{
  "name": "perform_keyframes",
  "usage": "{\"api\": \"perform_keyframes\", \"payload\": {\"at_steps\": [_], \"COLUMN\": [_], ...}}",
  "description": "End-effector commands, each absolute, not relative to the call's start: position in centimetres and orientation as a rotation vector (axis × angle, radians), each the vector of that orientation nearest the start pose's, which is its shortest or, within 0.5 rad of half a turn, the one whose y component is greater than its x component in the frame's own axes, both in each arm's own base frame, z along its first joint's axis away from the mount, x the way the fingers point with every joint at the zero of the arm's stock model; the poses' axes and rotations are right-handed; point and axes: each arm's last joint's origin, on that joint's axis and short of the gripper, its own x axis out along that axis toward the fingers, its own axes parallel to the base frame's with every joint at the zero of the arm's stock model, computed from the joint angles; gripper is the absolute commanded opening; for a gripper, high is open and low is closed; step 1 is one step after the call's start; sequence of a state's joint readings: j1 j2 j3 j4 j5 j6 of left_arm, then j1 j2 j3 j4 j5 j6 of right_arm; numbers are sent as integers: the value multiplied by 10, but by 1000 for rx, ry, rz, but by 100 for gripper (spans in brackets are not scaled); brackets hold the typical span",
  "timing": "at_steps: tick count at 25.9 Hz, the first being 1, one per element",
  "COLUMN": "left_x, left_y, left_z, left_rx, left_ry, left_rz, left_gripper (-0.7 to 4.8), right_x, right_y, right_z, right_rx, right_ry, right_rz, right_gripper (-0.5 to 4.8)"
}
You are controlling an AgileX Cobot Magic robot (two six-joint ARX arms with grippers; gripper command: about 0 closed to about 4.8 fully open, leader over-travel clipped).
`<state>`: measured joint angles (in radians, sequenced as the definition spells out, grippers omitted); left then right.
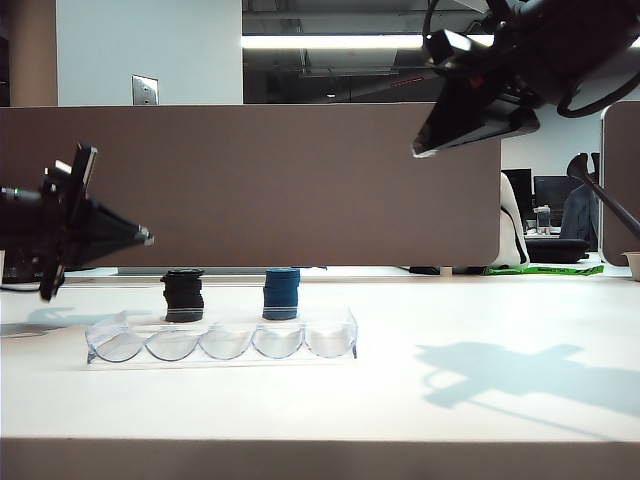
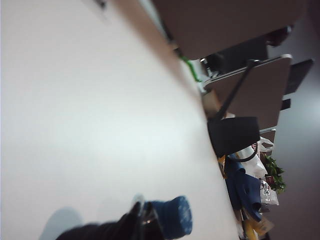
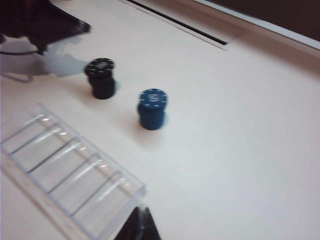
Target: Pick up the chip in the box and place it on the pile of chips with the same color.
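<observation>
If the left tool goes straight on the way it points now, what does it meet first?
Probably the black chip stack: the left tool, shut, points right and slightly down toward it in the exterior view. Depth is unclear, so it might pass beside the stack.

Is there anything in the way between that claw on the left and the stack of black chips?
Nothing visible. The shut left gripper hangs just up-left of the black pile, only air between. The blue stack stands right of the pile, the clear tray in front; the right gripper hangs high on the right.
</observation>
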<state>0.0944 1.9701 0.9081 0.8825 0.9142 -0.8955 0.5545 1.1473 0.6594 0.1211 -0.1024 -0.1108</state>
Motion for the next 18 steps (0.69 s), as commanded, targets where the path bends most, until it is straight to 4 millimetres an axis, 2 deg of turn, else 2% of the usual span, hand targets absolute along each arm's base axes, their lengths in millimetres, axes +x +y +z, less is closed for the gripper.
{"api": "perform_keyframes", "payload": {"at_steps": [1,6,8,14,16,18], "left_x": [380,379,375,365,359,354], "left_y": [13,15,23,42,52,55], "left_z": [168,185,197,222,236,243], "left_rx": [-826,-740,-665,-543,-456,-380], "left_ry": [321,141,41,-55,-44,-16], "left_rz": [-761,-791,-792,-737,-674,-626], "left_gripper": [-3,-3,-3,-3,-3,-3], "right_x": [211,217,222,221,215,210], "right_y": [130,118,102,77,60,53], "right_z": [254,261,264,277,287,291], "right_rx": [-196,-161,-151,-124,-111,-108], "right_ry": [271,223,219,169,137,134], "right_rz": [560,486,420,361,343,332], "right_gripper": [-5,-5,-5,-5,-5,-5]}}
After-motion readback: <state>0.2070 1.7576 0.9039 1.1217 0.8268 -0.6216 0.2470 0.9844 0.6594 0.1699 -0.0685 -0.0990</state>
